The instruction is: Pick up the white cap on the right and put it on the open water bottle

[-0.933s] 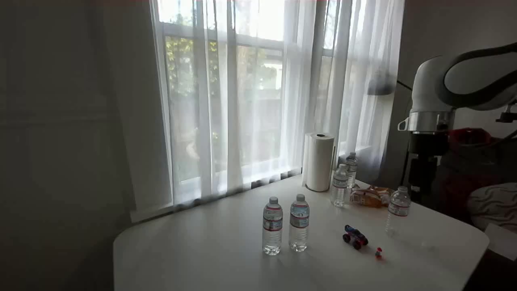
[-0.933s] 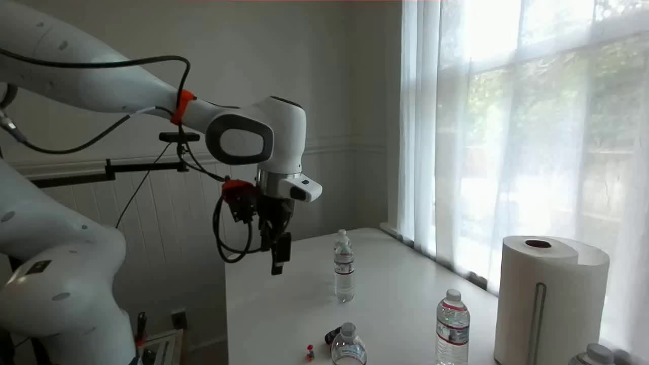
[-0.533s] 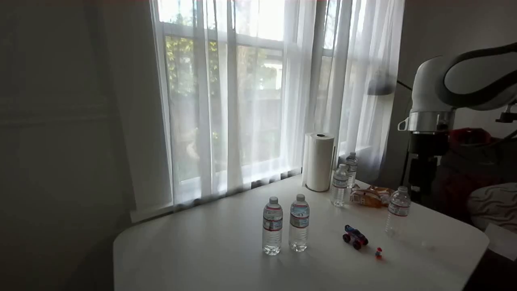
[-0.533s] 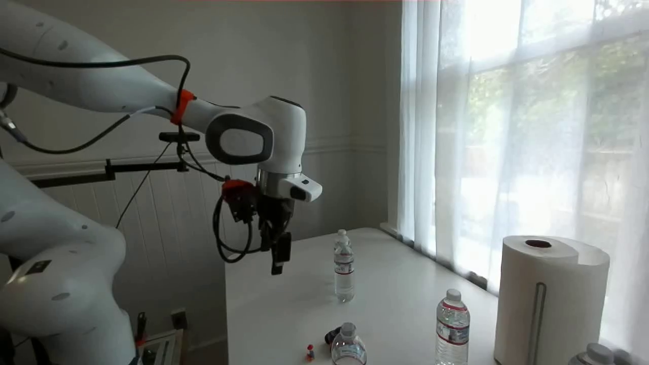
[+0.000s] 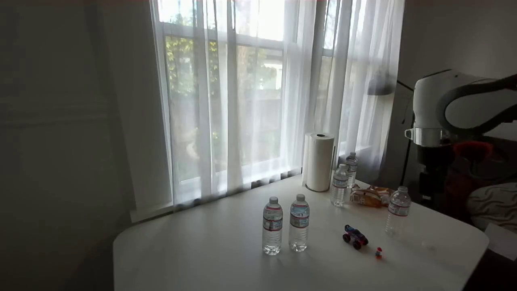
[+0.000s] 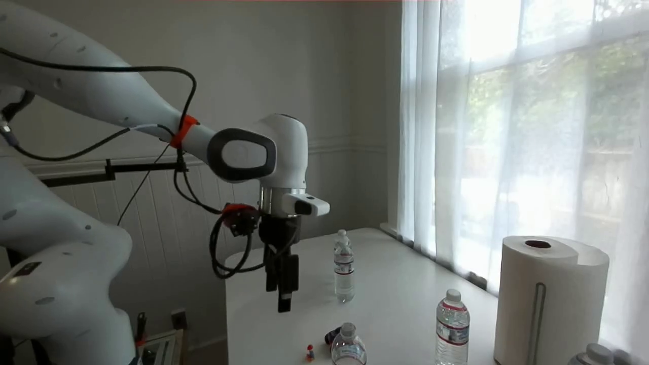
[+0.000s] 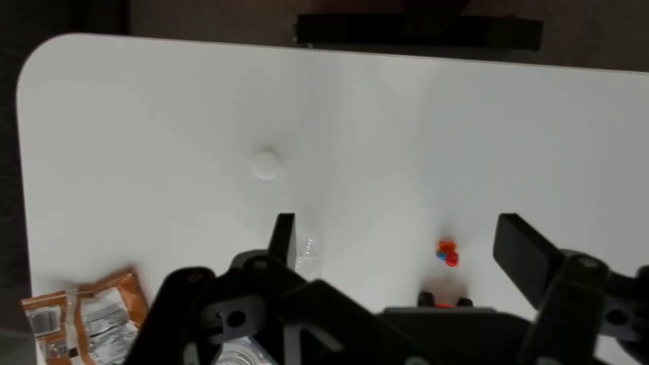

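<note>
The white cap (image 7: 265, 165) lies flat on the white table in the wrist view. It shows only as a faint pale spot (image 5: 428, 245) in an exterior view. The water bottle that appears uncapped (image 5: 398, 211) stands upright at the table's right part; its clear neck (image 6: 348, 330) shows in an exterior view. In the wrist view the bottle (image 7: 239, 353) is mostly hidden behind the left finger linkage. My gripper (image 7: 396, 218) is open and empty above the table, pointing down; the cap is beyond its left fingertip. The gripper also shows in both exterior views (image 5: 431, 196) (image 6: 280, 299).
A toy truck (image 5: 355, 237) and a small red figure (image 5: 378, 253) sit near the open bottle. An orange snack bag (image 5: 369, 197), a paper towel roll (image 5: 319, 162) and several capped bottles (image 5: 272, 226) (image 5: 299, 223) (image 5: 339, 186) stand about. The table edge (image 7: 355, 52) lies beyond the cap.
The arm and gripper have moved sideways over the table and slightly down, mostly in the last half second. The bottles, toys and other objects have not moved.
</note>
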Available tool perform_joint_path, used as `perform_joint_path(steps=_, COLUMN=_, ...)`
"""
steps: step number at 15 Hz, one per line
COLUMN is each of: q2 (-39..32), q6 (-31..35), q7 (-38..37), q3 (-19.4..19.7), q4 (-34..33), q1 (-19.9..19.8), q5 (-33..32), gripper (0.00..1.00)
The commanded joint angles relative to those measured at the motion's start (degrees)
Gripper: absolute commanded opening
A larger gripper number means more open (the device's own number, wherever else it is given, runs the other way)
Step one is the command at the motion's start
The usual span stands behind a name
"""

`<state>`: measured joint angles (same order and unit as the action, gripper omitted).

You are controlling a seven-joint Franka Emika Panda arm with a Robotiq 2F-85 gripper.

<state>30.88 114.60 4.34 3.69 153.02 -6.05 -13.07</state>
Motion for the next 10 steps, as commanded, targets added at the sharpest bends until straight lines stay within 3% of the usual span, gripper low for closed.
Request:
perform_joint_path(steps=1, q2=-1.8, q6=5.8, q7=-4.3, q3=0.1, q4=4.0, q1=-4.1, q5=-7.3, gripper=1.0)
perform_joint_path(steps=5, q2=-7.2, q6=13.2, q7=-4.6, q3=1.9, q4=4.8, q1=-6.8, q5=-10.8, gripper=1.0)
perform_joint_path(steps=10, q2=-13.9, q6=24.7, q7=-2.0, q3=6.2, q4=5.2, q1=-8.3, q5=-8.3, gripper=1.0)
